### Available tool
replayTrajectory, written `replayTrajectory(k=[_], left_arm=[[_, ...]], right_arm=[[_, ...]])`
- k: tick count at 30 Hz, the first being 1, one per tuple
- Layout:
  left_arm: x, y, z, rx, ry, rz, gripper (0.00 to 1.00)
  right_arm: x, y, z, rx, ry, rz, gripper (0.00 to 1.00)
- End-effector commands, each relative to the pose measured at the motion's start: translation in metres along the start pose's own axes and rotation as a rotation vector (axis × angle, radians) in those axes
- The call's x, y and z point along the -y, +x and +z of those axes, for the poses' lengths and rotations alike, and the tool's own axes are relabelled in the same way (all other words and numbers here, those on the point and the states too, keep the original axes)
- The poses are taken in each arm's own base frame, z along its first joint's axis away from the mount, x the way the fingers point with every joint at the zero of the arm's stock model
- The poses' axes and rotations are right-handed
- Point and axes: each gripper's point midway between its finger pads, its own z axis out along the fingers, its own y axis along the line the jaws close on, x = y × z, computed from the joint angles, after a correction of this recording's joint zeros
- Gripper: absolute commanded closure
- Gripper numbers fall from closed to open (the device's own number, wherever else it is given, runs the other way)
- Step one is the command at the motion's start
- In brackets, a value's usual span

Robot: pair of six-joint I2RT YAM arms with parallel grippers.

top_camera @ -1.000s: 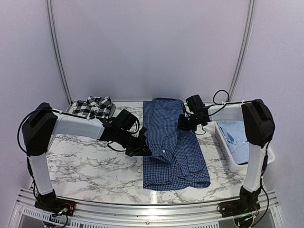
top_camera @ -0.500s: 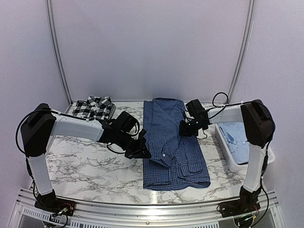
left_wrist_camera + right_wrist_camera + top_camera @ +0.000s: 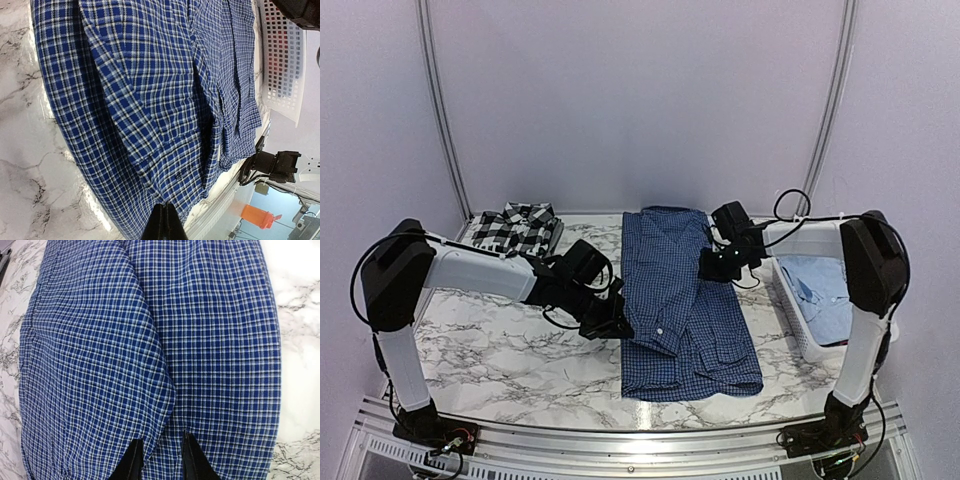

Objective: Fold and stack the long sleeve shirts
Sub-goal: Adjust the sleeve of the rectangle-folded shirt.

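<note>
The dark blue checked shirt [image 3: 685, 300] lies lengthwise in the middle of the marble table, its left side folded over toward the centre. My left gripper [image 3: 618, 326] sits at the shirt's left edge, low on the table. In the left wrist view this gripper [image 3: 164, 220] is shut, its tips pinching the folded cloth [image 3: 150, 100]. My right gripper [image 3: 712, 268] hovers over the shirt's upper right part. In the right wrist view its jaws [image 3: 160, 460] stand apart, with the edge of a folded flap [image 3: 100, 365] lying between them. A folded black-and-white plaid shirt [image 3: 518, 226] rests at the back left.
A white slatted basket [image 3: 790, 310] stands at the right edge of the table and holds the pale blue shirt [image 3: 823, 285]. Its perforated wall [image 3: 282, 55] shows in the left wrist view. Marble table [image 3: 500, 350] spreads left of the shirt.
My right gripper's jaws have parted over the shirt's flap. My left gripper has slid slightly nearer and lower along the shirt's left edge, still shut.
</note>
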Motion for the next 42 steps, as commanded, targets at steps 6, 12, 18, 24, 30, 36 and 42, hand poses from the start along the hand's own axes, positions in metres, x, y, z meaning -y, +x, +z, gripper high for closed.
replayTrajectory(k=[6, 12, 18, 24, 30, 36, 42], left_arm=[[-0.007, 0.012, 0.0, -0.017, -0.036, -0.006, 1.0], [-0.012, 0.016, 0.0, -0.016, -0.054, -0.009, 1.0], [-0.016, 0.019, -0.001, -0.014, -0.067, -0.012, 1.0], [-0.013, 0.02, -0.002, -0.018, -0.058, -0.011, 1.0], [-0.015, 0.028, 0.002, -0.036, -0.064, -0.008, 1.0], [-0.011, 0.033, 0.007, -0.045, -0.067, 0.002, 1.0], [-0.005, 0.034, 0.011, -0.049, -0.064, 0.008, 1.0]], right_arm=[[-0.008, -0.019, -0.055, 0.102, 0.015, -0.037, 0.73], [0.004, -0.01, -0.072, 0.127, 0.052, -0.033, 0.72], [0.007, -0.001, -0.076, 0.121, 0.054, -0.035, 0.71], [0.005, 0.006, -0.075, 0.11, 0.058, -0.047, 0.71], [-0.004, 0.01, -0.076, 0.107, 0.051, -0.064, 0.71], [-0.023, 0.025, -0.079, 0.083, 0.025, -0.114, 0.7], [-0.048, 0.065, -0.079, 0.016, -0.041, -0.174, 0.7]])
